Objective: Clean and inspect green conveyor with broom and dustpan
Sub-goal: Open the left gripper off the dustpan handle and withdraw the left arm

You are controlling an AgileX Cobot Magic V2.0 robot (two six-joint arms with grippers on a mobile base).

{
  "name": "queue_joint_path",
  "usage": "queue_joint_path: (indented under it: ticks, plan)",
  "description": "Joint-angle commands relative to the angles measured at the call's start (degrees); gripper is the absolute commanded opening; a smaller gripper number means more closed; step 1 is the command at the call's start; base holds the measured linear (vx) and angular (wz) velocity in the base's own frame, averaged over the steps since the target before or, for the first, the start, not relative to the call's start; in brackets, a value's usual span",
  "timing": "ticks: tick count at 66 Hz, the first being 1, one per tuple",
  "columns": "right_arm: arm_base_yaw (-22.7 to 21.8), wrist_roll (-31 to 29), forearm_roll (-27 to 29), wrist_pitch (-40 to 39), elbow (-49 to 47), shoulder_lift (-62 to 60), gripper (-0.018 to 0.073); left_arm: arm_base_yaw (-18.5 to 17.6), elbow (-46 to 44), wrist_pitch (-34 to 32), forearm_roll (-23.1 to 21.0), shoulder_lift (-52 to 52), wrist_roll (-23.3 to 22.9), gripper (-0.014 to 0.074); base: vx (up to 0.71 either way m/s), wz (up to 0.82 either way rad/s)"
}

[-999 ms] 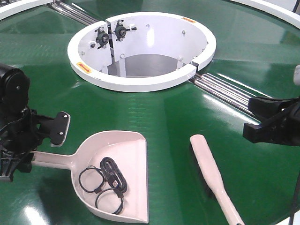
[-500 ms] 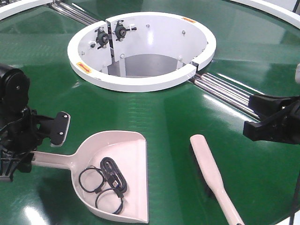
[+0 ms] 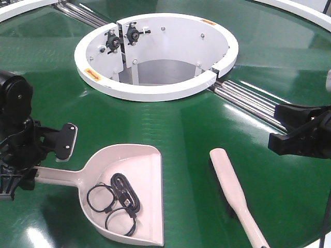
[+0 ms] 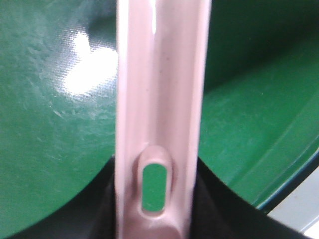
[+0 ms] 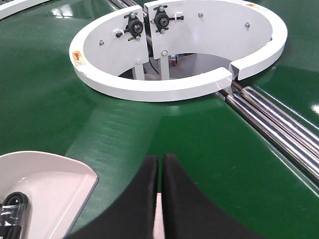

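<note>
Left end effector (image 4: 157,174) closed, gripping dustpan (image 3: 133,157) handle

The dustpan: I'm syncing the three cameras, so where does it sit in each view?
Front-facing: dustpan lower left, handle pointing left.
Left wrist: its handle fills the centre strip.
Right wrist: scoop corner bottom left.
Shared landmark: white ring hub, front and right wrist only.

Broom (image 3: 231,180): handle end was cut off at frame bottom. Dustpan (image 3: 139,165): handle end was hidden behind left arm (image 3: 15,129).
</note>
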Motion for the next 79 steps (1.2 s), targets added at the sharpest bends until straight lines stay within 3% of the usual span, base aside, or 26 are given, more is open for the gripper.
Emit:
queue_joint_path:
  ticks: [1, 14, 27, 38, 44, 79]
  plan:
    - [-0.1, -0.4, -0.1, -4.4, -1.6, -0.6, -0.0010, -0.5, -1.6, 1.6, -0.7, -2.6, -0.3, 0.0042, 0.00, 0.00]
    - [-0.1, -0.4, -0.1, -4.4, -1.6, -0.6, -0.0010, -0.5, -1.6, 1.6, -0.7, -2.6, -0.5, 0.0149, 0.00, 0.00]
    - [-0.1, -0.4, 0.0, -4.4, -1.6, -0.6, -0.0010, -0.5, -1.6, 1.6, -1.2, -2.7, -2.1, 0.0377, 0.00, 0.00]
    - [-0.1, -0.4, 0.1, -4.2, -1.6, -0.6, -0.0010, -0.5, -1.6, 1.1, -1.1, -2.7, -11.1, 0.0567, 0.00, 0.00]
    - [-0.1, -0.4, 0.1, -4.1, -1.6, -0.6, -0.0010, -0.5, -1.6, 1.1, -1.1, -2.7, -14.0, 0.0621, 0.00, 0.00]
    - [-0.1, 0.0, 0.7, -3.9, -1.6, -0.6, -0.0001, -0.5, -1.6, -3.2, -0.8, -16.3, -15.9, 0.0573, 0.00, 0.00]
